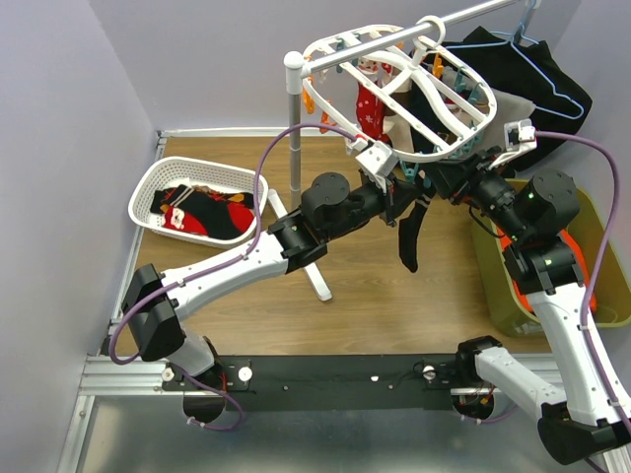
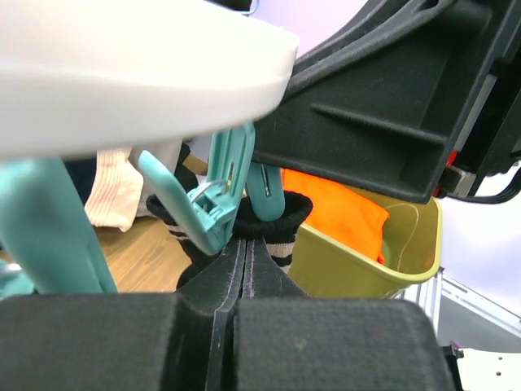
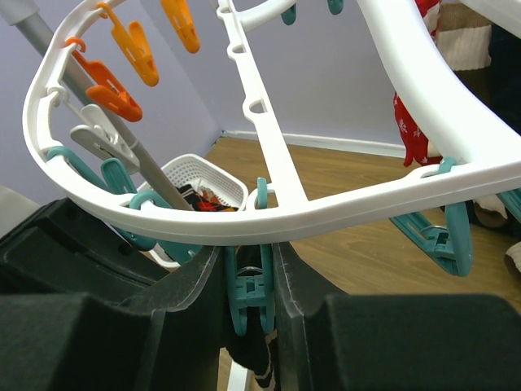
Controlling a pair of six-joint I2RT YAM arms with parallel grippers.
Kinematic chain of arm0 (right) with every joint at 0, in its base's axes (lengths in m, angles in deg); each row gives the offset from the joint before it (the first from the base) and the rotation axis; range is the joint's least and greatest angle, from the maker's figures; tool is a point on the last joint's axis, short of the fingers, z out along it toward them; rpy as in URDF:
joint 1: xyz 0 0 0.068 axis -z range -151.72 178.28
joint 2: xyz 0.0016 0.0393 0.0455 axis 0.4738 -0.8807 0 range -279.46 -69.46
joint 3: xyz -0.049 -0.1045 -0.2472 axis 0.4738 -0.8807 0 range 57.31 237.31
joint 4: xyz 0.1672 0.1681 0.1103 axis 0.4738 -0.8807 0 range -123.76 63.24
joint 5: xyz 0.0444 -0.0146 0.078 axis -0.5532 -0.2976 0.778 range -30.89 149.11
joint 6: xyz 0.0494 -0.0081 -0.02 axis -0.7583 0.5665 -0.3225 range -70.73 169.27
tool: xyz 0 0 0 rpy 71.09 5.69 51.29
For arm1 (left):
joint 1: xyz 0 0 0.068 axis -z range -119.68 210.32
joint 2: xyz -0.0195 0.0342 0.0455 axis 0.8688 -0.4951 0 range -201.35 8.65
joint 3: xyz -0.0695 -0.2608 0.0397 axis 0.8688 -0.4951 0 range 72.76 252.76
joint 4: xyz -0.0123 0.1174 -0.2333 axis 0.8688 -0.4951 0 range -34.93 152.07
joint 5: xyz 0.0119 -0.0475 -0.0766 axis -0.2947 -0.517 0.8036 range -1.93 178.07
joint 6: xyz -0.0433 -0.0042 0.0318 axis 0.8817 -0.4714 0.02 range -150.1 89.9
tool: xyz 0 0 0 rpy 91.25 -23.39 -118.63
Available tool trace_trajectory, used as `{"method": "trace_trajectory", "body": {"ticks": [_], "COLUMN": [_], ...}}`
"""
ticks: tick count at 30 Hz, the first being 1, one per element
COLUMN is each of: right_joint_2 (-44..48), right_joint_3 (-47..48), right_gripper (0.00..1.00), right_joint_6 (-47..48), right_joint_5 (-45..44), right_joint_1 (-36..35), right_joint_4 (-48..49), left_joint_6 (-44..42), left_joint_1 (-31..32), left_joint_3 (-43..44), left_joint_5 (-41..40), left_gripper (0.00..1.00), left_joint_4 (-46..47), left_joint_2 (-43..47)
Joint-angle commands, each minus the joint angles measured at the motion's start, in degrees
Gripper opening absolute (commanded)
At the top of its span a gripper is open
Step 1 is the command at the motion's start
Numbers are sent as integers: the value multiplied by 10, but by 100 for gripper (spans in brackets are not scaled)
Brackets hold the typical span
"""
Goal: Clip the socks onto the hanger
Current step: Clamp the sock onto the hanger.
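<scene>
The white hanger [image 1: 463, 84] hangs from a rail, with a red sock [image 1: 371, 106] clipped to it. Both grippers meet under its near rim. My left gripper [image 1: 402, 187] [image 2: 246, 244] is shut on the cuff of a black striped sock [image 2: 269, 221], which dangles below [image 1: 409, 236]. A teal clip [image 2: 213, 204] touches that cuff. My right gripper [image 1: 439, 180] [image 3: 248, 269] squeezes a teal clip [image 3: 244, 301] under the hanger's rim [image 3: 326, 213]; black sock fabric [image 3: 259, 358] lies between the clip's lower ends. More socks [image 1: 202, 212] lie in the white basket [image 1: 148, 192].
A grey stand pole [image 1: 294, 128] rises left of the hanger, its foot on the wooden table. A green bin [image 1: 493, 286] holding orange cloth [image 1: 508, 241] sits right. A black garment [image 1: 532, 74] on a blue wire hanger hangs behind. Orange clips [image 3: 134, 57] line the far rim.
</scene>
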Motion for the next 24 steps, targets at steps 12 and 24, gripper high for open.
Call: {"method": "trace_trajectory", "body": {"ticks": [12,24], "right_joint_2": [17,33], "right_joint_3": [-24,-23], "right_gripper": [1,51], "right_joint_6": [-4,-11], "right_joint_5": [-6,-15], "right_joint_1": [-1,-1], "right_joint_4": [-18,-16], "left_joint_6": [16,27], "left_joint_1": [4,4], "left_joint_3": [60,59], "left_joint_5": [-10,-4], "left_gripper": [0,0], "left_joint_4": [-5,-8], "left_joint_2": [-18,-19]}}
